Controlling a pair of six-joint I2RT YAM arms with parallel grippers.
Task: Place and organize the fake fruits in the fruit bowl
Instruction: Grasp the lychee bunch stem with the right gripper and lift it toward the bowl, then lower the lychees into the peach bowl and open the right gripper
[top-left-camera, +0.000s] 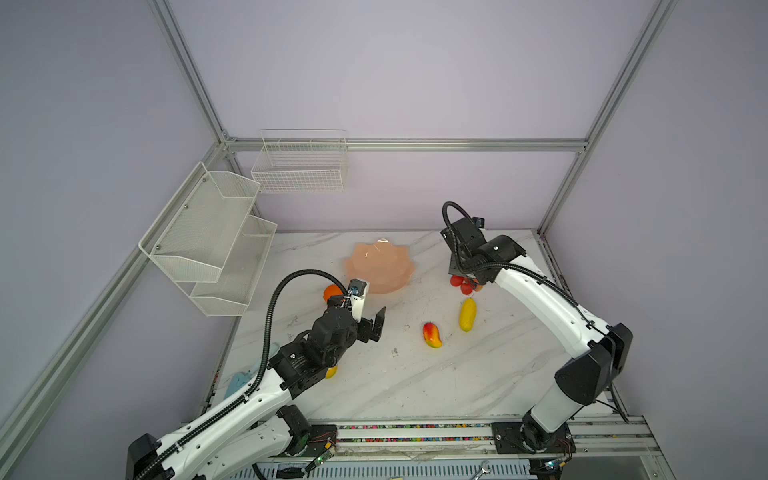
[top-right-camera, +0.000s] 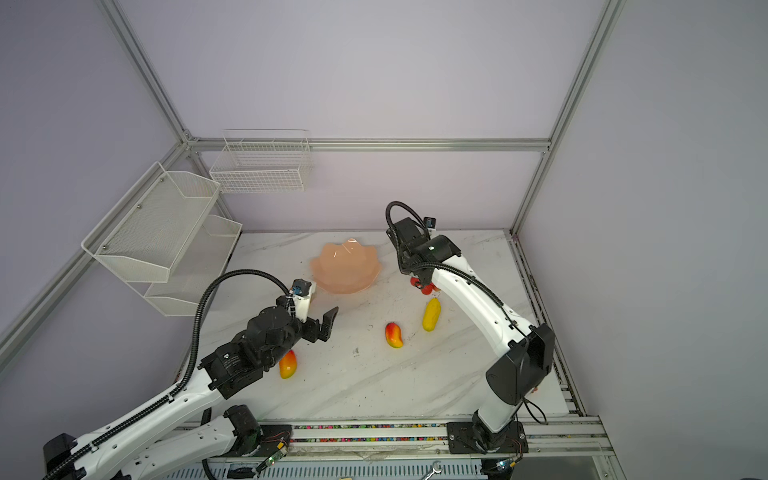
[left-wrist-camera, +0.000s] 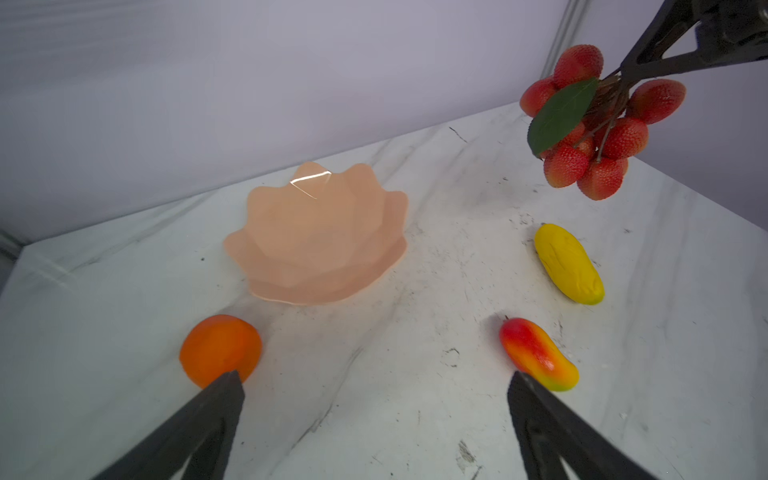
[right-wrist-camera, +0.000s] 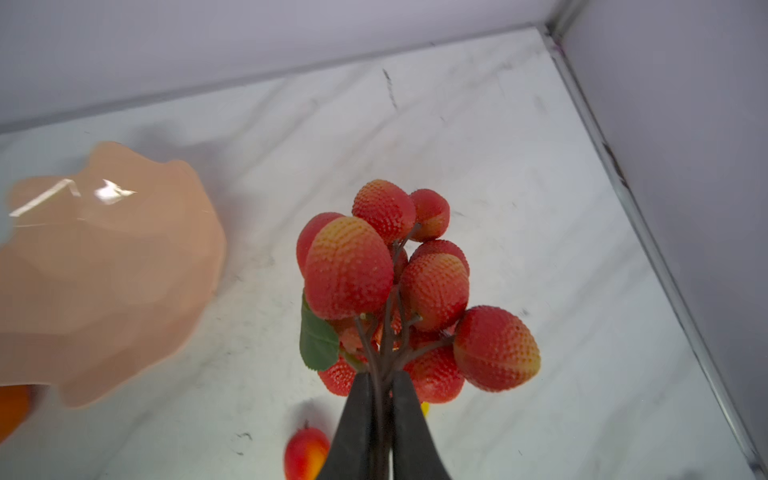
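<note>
Closest in is the metal rail (top-left-camera: 415, 436) along the front edge, then a scuffed white marble-look bench (top-left-camera: 395, 386) boxed in by lilac walls (top-left-camera: 415, 83), with wire baskets (top-left-camera: 299, 166) hung around 10 o'clock. The fruit bowl (top-left-camera: 380, 270) sits toward 12. The right hand (right-wrist-camera: 381, 376) is pinched on the stems of the berry cluster (right-wrist-camera: 349, 270), which dangles at the bowl's 3. The left hand (left-wrist-camera: 374, 376) is spread wide over bare bench, with the orange (top-left-camera: 331, 292) at the bowl's 8. The yellow fruit (top-left-camera: 468, 314) and one mango (top-left-camera: 432, 335) lie around its 4 to 5, and another mango (top-right-camera: 287, 364) is half under the left arm (top-right-camera: 166, 399) at 7.
</note>
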